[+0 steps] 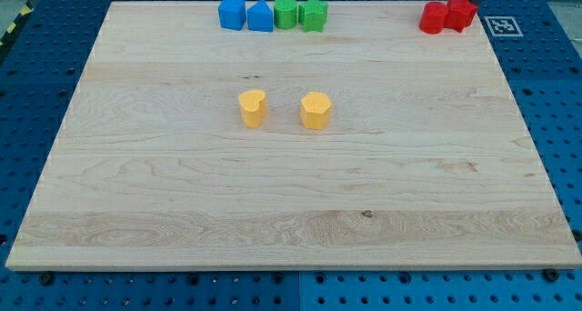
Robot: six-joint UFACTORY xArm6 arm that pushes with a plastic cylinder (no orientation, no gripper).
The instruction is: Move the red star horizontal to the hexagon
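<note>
The red star (435, 17) sits at the board's top right corner, touching a red cylinder (461, 14) on its left. The yellow hexagon (316, 110) stands near the middle of the board, far to the lower left of the star. A yellow heart (253, 108) stands just left of the hexagon. My tip (473, 0) shows as a dark rod at the view's top edge, right behind the red star. Its very end is partly hidden by that star.
Along the top edge stand a blue block (232, 13), a second blue block (260, 16), a green round block (285, 12) and a green star (314, 15) in a row. A marker tag (502, 25) lies off the wooden board (291, 211) at the right.
</note>
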